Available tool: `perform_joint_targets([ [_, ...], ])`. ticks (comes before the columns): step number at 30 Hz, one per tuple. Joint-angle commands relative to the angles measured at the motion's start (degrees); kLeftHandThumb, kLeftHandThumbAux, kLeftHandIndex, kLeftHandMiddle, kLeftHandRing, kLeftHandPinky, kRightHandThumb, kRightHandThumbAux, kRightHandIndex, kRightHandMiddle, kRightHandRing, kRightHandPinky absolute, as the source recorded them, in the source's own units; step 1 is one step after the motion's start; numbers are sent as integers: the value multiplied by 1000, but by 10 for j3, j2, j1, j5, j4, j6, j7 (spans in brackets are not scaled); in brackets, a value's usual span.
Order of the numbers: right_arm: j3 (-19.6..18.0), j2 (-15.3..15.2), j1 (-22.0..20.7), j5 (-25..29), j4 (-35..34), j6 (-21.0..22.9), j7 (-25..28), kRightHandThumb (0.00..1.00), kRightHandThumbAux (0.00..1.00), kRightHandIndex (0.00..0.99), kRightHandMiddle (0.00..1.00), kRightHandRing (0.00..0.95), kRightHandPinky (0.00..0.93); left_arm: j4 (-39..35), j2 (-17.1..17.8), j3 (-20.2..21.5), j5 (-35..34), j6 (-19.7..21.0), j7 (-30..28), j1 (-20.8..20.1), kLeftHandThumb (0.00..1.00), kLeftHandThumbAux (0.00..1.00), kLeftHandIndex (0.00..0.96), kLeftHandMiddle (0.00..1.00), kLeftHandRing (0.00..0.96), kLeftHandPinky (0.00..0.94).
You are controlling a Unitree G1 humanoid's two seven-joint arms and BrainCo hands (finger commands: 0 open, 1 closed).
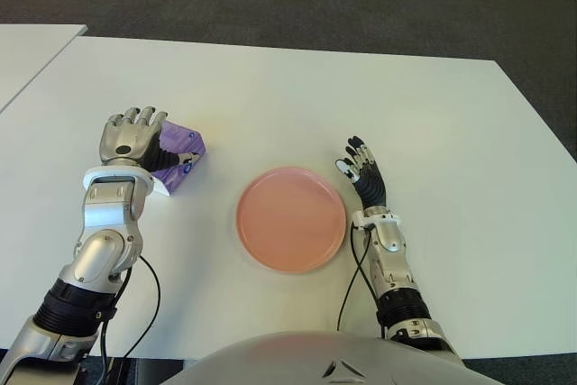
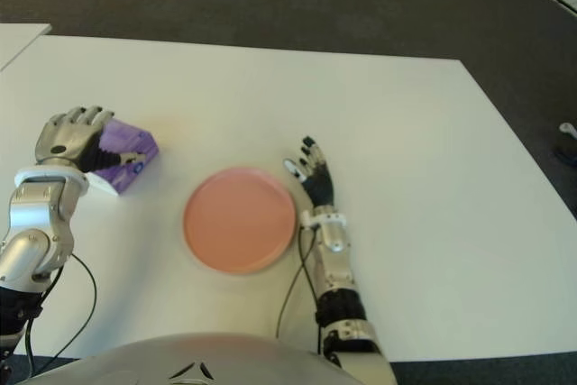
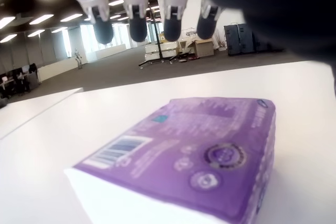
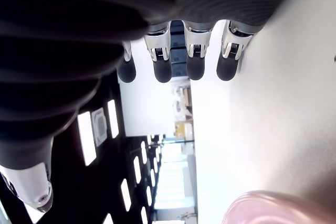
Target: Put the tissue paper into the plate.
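The left hand (image 1: 132,135), fingers relaxed and grasping nothing, hovers over the purple plastic-wrapped tissue pack (image 1: 177,156) on the white bench (image 1: 270,87), left of the round pink plate (image 1: 291,218). The right hand (image 1: 364,173) shows right of the plate, fingers extended.

Even overhead light, soft shadows, blur close to the wrist cameras.

You get a bright, evenly lit white table (image 1: 433,132) in both eye views, with only faint shadows around the pink plate (image 1: 291,219) and no harsh glare. In your left wrist view ceiling strip lights glow behind, the fingers (image 3: 137,9) are blurred, and the purple tissue pack (image 3: 199,156) goes soft at its near edge. Your right wrist view is dark and washed out.
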Motion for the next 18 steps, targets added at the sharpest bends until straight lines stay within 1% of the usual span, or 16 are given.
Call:
perform_joint_targets([
  [1, -1, 1, 42, 2, 46, 36, 0, 0, 603, 0, 0, 0, 0, 51, -2, -9, -5, -9, 9, -14, 0, 280, 0, 0, 0, 0],
  [3, -1, 1, 42, 1, 46, 37, -1, 0, 603, 0, 0, 0, 0, 68, -2, -11, -5, -11, 11, -23, 0, 280, 0, 0, 0, 0],
  [6, 0, 0, 43, 0, 44, 40, -2, 0, 604, 0, 0, 0, 0, 114, -4, -20, 0, -6, 11, -47, 0, 286, 0, 0, 0, 0],
  [8, -1, 0, 44, 1, 42, 40, -1, 0, 605, 0, 0, 0, 0, 129, -5, -24, 4, -1, 11, -54, 0, 288, 0, 0, 0, 0],
  [18, -2, -3, 48, 2, 38, 39, 2, 0, 611, 0, 0, 0, 0, 165, -8, -48, 17, 24, 11, -69, 0, 273, 0, 0, 0, 0],
])
